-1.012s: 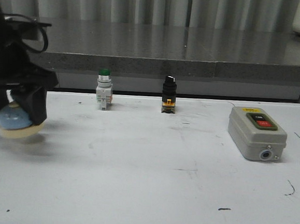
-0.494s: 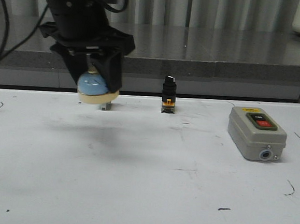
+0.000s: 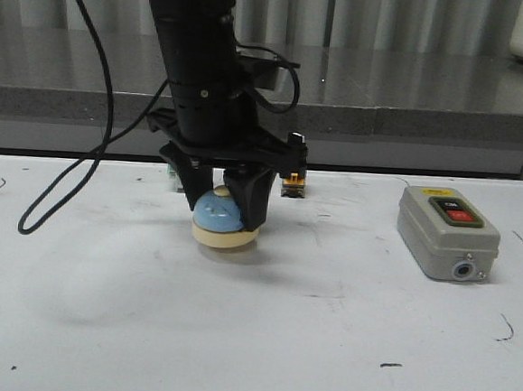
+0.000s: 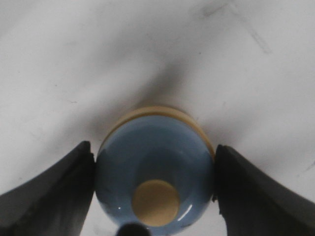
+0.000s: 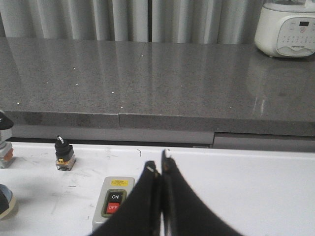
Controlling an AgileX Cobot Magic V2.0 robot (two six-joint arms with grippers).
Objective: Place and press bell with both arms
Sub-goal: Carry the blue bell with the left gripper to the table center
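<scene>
The light-blue bell (image 3: 223, 218) with its cream base sits at or just above the white table (image 3: 259, 340), left of the middle. My left gripper (image 3: 222, 212) comes down from above and is shut on the bell's dome. In the left wrist view the bell (image 4: 155, 157) fills the gap, and both dark fingers (image 4: 54, 191) touch its sides. My right gripper (image 5: 160, 169) is shut and empty, above the table's right part. It does not show in the front view. The bell's edge shows in the right wrist view (image 5: 5, 204).
A grey box with red and black buttons (image 3: 447, 233) stands at the right, also in the right wrist view (image 5: 114, 201). A black selector switch (image 3: 293, 175) stands behind the bell. A raised grey counter (image 3: 388, 88) runs along the back. A black cable (image 3: 63, 189) hangs left of the arm.
My left arm has carried the bell from the table's left edge rightward, and now down to the table near the middle. The green-capped button is now hidden behind the arm.
</scene>
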